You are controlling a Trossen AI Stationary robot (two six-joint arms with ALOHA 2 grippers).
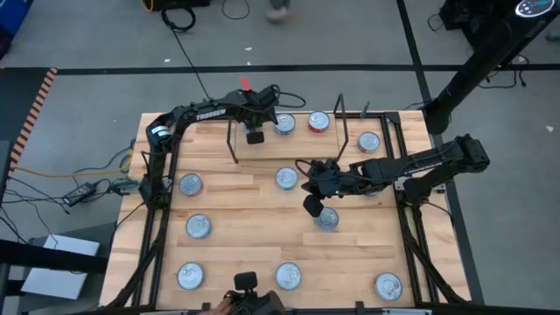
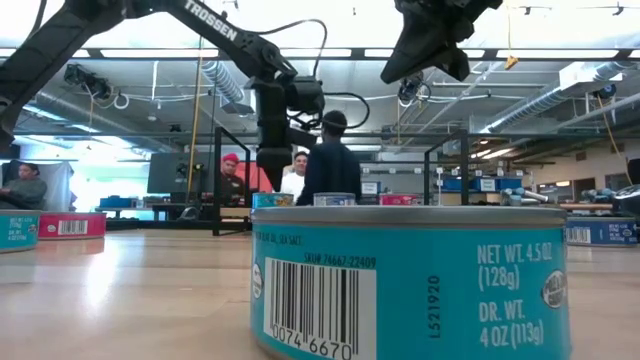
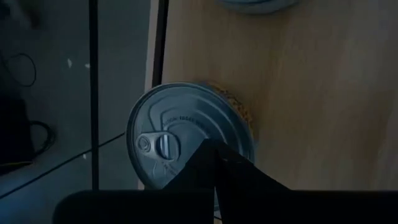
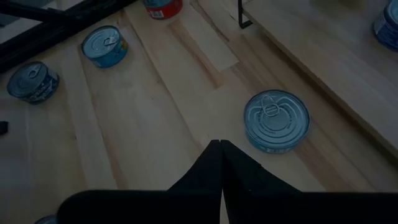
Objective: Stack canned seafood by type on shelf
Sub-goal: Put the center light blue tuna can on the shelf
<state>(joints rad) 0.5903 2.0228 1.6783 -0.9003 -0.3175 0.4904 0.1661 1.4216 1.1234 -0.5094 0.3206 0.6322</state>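
I find both dark grippers clenched empty: left gripper [image 1: 255, 136] over the narrow light-wood shelf [image 1: 297, 133] holding three silver-lidded round tins [image 1: 284, 123]; right gripper [image 1: 311, 206] mid-table beside a blue-labelled tin [image 1: 326, 219].

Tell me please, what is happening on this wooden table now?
Two dark robot arms are sorting small flat round silver-lidded tins onto a narrow light-wood shelf. Three tins already sit there; the others lie scattered on the table. The left gripper, shut and empty, hovers over the shelf. The right gripper, also shut and empty, hovers beside a blue-labelled tin.
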